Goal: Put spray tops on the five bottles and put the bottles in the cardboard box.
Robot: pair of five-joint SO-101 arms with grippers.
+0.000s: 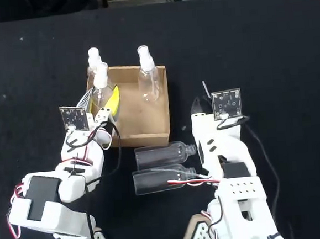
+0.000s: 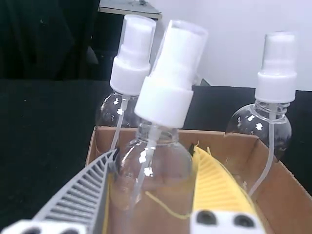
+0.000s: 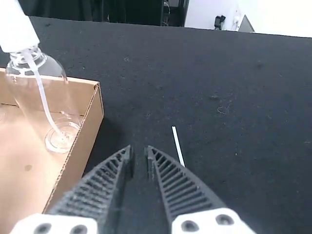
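Left gripper (image 1: 104, 104) is holding a capped bottle (image 1: 100, 91) upright at the cardboard box (image 1: 150, 136) left side for placement; right gripper (image 3: 139, 157) is idling, nearly closed, empty.

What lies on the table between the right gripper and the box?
Nothing: in the high view the table is bare between the right gripper and the box. The right wrist view shows the same.
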